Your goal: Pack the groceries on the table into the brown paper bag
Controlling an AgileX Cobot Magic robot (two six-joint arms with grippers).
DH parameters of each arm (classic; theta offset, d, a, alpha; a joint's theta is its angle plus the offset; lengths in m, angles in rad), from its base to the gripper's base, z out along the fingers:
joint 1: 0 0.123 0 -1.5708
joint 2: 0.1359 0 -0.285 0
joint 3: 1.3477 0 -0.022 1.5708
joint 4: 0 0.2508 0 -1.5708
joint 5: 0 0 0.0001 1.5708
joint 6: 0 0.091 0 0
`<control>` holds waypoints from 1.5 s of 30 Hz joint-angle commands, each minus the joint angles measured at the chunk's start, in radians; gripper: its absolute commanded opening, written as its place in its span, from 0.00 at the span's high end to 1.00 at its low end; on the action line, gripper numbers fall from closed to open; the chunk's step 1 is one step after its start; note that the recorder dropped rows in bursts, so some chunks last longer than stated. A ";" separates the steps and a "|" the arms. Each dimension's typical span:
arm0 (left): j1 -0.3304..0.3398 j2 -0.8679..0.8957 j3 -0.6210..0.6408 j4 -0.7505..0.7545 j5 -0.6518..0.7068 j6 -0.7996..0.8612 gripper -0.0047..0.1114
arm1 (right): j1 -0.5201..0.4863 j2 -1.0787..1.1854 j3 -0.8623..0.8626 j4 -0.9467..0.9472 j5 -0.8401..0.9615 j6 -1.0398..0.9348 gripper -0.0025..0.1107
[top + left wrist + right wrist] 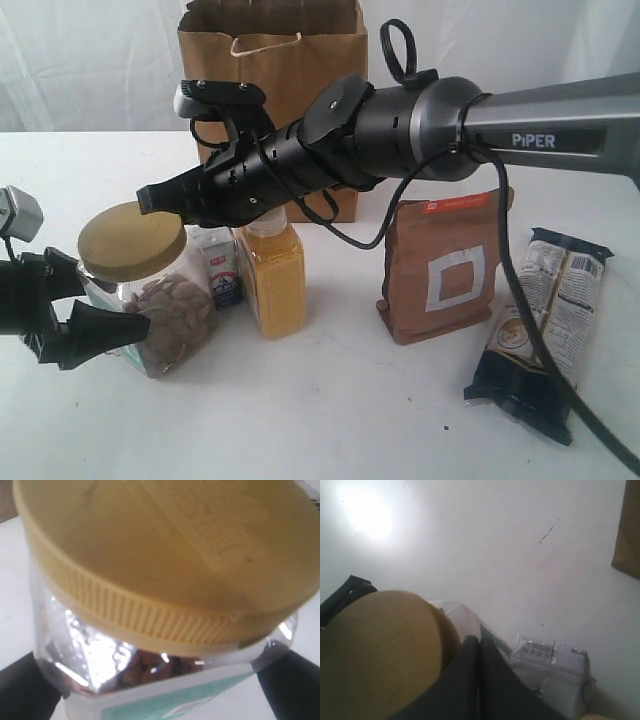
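Presently the right gripper [150, 197], shut and empty, hangs over the yellow-lidded clear jar [172, 310]. Its arm crosses before the brown paper bag [270, 60] and partly hides the top of the yellow bottle [272, 285]. Small carton [222, 265] stands between jar and bottle. Copper-brown pouch [445, 270] and long packet [548, 320] lie well apart from the jar. Left gripper [112, 302] spread wide astride the jar; contact indeterminate. Jar stands upright on the table [330, 410], with ribbed lid and brown pieces inside.

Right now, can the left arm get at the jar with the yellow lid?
Probably yes. The open left hand is at the jar, one finger on each side. The shut right hand hangs over the lid, but leaves the sides free.
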 commanded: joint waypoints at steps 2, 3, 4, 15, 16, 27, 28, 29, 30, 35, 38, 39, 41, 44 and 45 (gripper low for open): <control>-0.005 -0.009 -0.004 -0.060 0.152 -0.051 0.06 | 0.001 0.003 0.000 -0.009 0.071 0.025 0.98; -0.005 -0.009 -0.004 -0.079 0.186 -0.053 0.06 | 0.001 0.003 0.000 -0.009 0.080 0.025 0.98; -0.005 -0.009 -0.004 -0.096 0.214 -0.053 0.06 | 0.001 0.003 0.000 -0.009 0.083 0.025 0.98; -0.005 -0.009 -0.004 -0.184 0.350 -0.012 0.06 | 0.001 0.003 0.000 -0.017 0.193 0.024 0.98; -0.005 -0.009 -0.004 -0.225 0.350 0.031 0.06 | 0.001 0.003 0.000 -0.019 0.201 0.024 0.98; -0.005 -0.007 -0.004 -0.332 0.274 0.585 0.06 | 0.001 0.003 0.000 -0.094 0.242 0.019 0.98; -0.005 -0.007 -0.004 -0.335 0.274 0.587 0.06 | 0.001 0.003 0.000 -0.094 0.250 0.019 0.98; -0.005 -0.007 -0.004 -0.340 0.274 0.587 0.06 | 0.001 0.003 0.000 -0.094 0.261 0.019 0.98; -0.005 -0.007 -0.004 -0.343 0.274 0.587 0.06 | 0.001 0.003 0.000 -0.094 0.266 0.019 0.98; -0.005 -0.003 -0.004 -0.365 0.237 0.587 0.06 | 0.001 -0.028 -0.002 -0.114 0.268 0.019 0.98; -0.005 0.021 -0.004 -0.365 0.177 0.587 0.06 | 0.001 -0.064 -0.015 -0.145 0.273 0.022 0.98; -0.005 0.031 -0.004 -0.367 0.163 0.587 0.06 | 0.001 -0.077 -0.020 -0.159 0.280 0.022 0.98; -0.005 0.055 -0.004 -0.376 0.155 0.587 0.06 | 0.001 -0.099 -0.024 -0.161 0.309 0.030 0.98; -0.005 0.074 -0.004 -0.423 0.150 0.587 0.06 | 0.001 -0.120 -0.024 -0.170 0.346 0.030 0.98; -0.005 0.077 -0.004 -0.435 0.145 0.587 0.06 | 0.001 -0.122 -0.024 -0.177 0.354 0.030 0.98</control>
